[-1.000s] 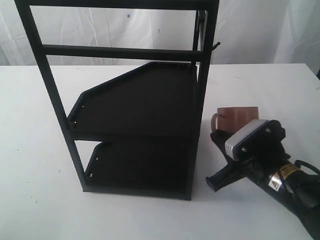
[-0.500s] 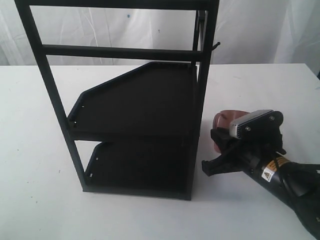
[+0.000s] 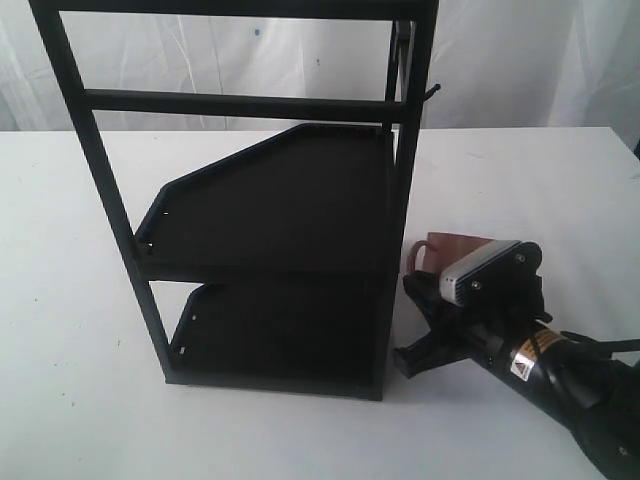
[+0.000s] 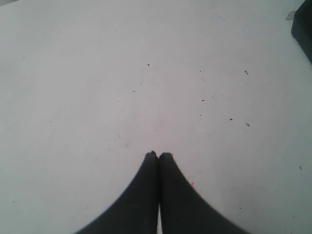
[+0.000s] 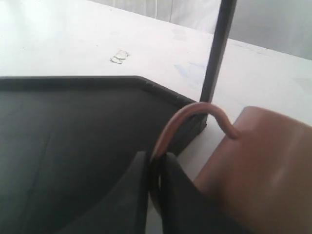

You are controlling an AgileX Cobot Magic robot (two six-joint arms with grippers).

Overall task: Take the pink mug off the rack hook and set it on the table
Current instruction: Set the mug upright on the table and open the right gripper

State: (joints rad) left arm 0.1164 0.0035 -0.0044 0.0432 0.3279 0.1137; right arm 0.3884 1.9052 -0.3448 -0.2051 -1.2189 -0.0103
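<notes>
The right gripper (image 5: 157, 158) pinches the pink mug (image 3: 465, 245) by its handle between its jaws. The mug is low beside the rack (image 3: 270, 210), well below the rack hook (image 3: 432, 93) and seemingly on the surface (image 3: 80, 300). The left gripper (image 4: 158, 157) has its jaws pressed together.

The rack (image 3: 270, 210) is matte black all over, shelves, posts and bars alike, and its hook (image 3: 432, 93) is the same black. The mug (image 3: 465, 245) is salmon-pink, browner where shaded, plain with no pattern; its handle (image 5: 192, 107) matches. The table (image 3: 70, 300) is plain white, flecked with tiny dark specks in the left wrist view. The left gripper (image 4: 158, 155) is black. The right gripper (image 5: 156, 163) is black too, with a silver-grey block (image 3: 485, 268) on top and a small yellow-and-white label (image 3: 525, 360) on the arm behind it. The backdrop (image 3: 520, 60) is white with a few faint dark dots.
</notes>
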